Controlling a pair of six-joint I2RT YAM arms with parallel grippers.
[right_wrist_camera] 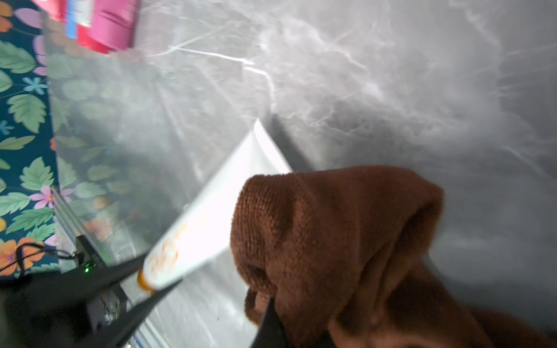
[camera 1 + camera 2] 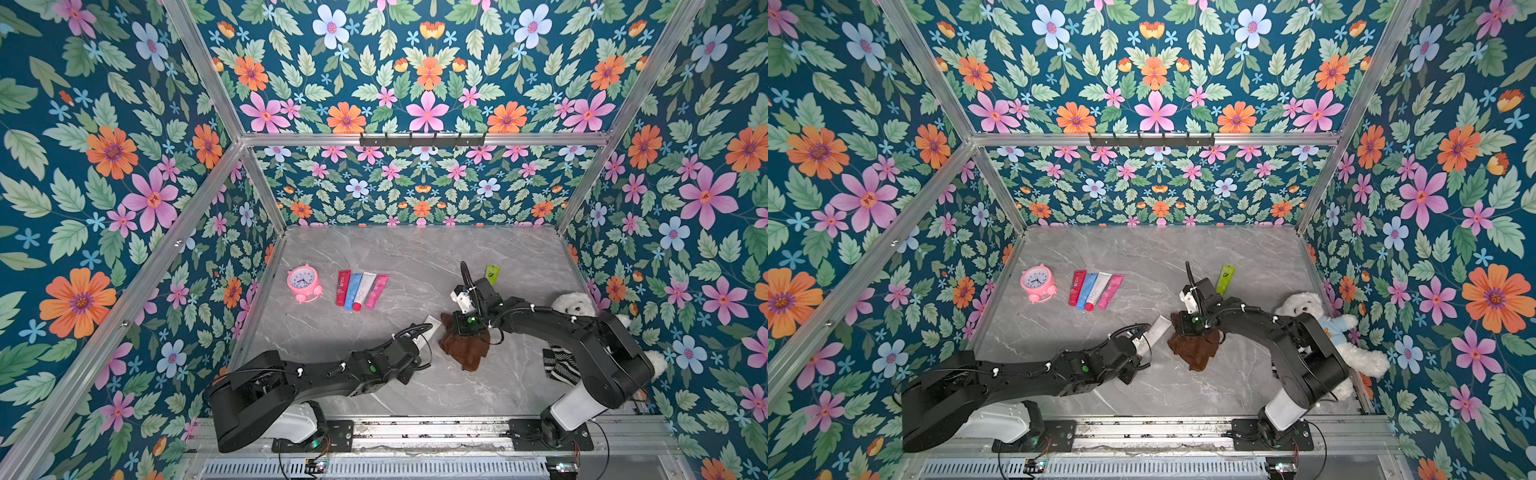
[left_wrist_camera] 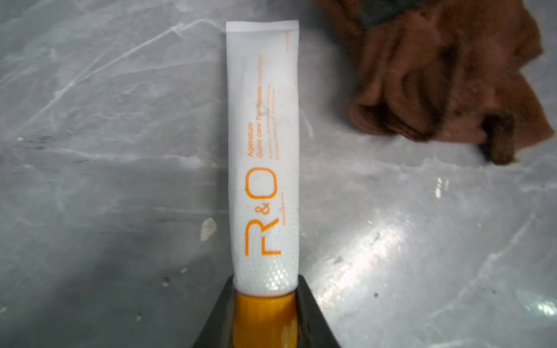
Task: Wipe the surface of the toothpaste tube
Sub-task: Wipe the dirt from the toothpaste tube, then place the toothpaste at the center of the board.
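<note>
A white toothpaste tube (image 3: 262,150) with orange lettering and an orange cap is held at its cap end by my left gripper (image 3: 265,286), which is shut on it. In both top views the tube (image 2: 430,328) points up and to the right, just above the table. My right gripper (image 2: 467,328) is shut on a bunched brown cloth (image 2: 465,349), which hangs down onto the table. The cloth (image 1: 331,241) sits close beside the tube's flat crimped end (image 1: 262,150). In the left wrist view a gap shows between the cloth (image 3: 437,75) and the tube.
A pink alarm clock (image 2: 303,282) and a row of several coloured tubes (image 2: 361,291) lie at the back left of the grey marble table (image 2: 382,399). A green tube (image 2: 492,274) lies behind my right arm. A white teddy bear (image 2: 575,305) and a striped cloth (image 2: 561,365) are at the right wall.
</note>
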